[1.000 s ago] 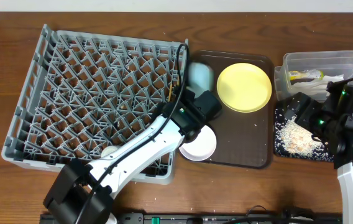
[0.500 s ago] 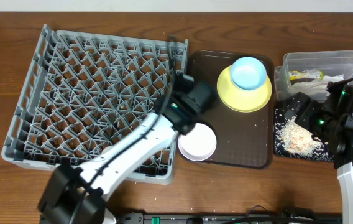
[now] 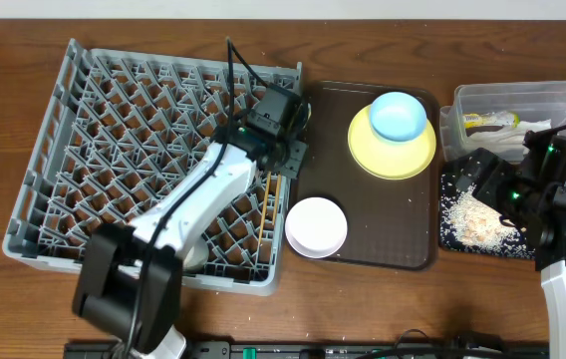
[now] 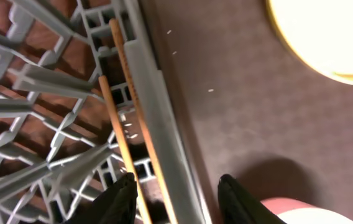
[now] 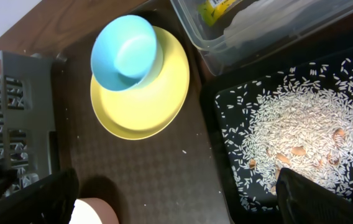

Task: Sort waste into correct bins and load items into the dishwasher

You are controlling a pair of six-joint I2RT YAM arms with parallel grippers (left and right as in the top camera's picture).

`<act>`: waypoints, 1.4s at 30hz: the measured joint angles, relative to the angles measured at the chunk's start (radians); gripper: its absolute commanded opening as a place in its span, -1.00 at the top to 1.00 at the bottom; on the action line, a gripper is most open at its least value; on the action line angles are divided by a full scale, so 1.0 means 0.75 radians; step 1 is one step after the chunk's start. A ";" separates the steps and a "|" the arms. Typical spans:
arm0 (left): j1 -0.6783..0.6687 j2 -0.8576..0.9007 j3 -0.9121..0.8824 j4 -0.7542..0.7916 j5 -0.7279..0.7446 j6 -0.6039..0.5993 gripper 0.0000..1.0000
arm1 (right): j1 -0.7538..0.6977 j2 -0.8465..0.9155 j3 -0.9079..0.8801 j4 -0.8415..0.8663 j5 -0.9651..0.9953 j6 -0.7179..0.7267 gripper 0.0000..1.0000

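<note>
The two wooden chopsticks (image 4: 130, 134) lie side by side inside the grey dish rack (image 3: 143, 150), along its right wall (image 4: 158, 124). My left gripper (image 4: 179, 199) hangs open over that wall, and the chopsticks pass between its fingers near the left one. On the yellow plate (image 3: 393, 150) stands the light blue bowl (image 3: 398, 115). The small white bowl (image 3: 316, 226) is near the brown tray's front. My right gripper (image 5: 183, 199) is wide open and empty above the gap between brown tray and black tray (image 5: 217, 124). Rice (image 5: 294, 124) covers the black tray. The clear tub (image 3: 517, 105) holds the wrapper (image 3: 482, 120) and the white napkin (image 3: 522, 125).
The dark brown serving tray (image 3: 363, 239) lies between the rack and the bins. My left arm (image 3: 193, 204) stretches diagonally across the rack's front right part. Loose rice grains dot the brown tray (image 5: 164, 168).
My left gripper moved from the brown tray's left side to the rack's right wall and opened; the chopsticks now lie in the rack. The blue bowl ended up on the yellow plate. The right arm stayed still.
</note>
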 measured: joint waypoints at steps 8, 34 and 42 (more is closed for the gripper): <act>0.007 0.067 0.019 -0.053 -0.037 -0.104 0.86 | 0.000 0.000 0.000 0.000 0.000 0.000 -0.98; 0.155 0.097 0.042 -0.008 -0.148 -0.476 0.85 | 0.000 0.000 0.000 0.000 0.000 0.000 -0.99; 0.190 0.098 0.045 -0.023 -0.241 -0.611 0.85 | 0.000 0.000 0.000 0.000 0.000 0.000 -0.98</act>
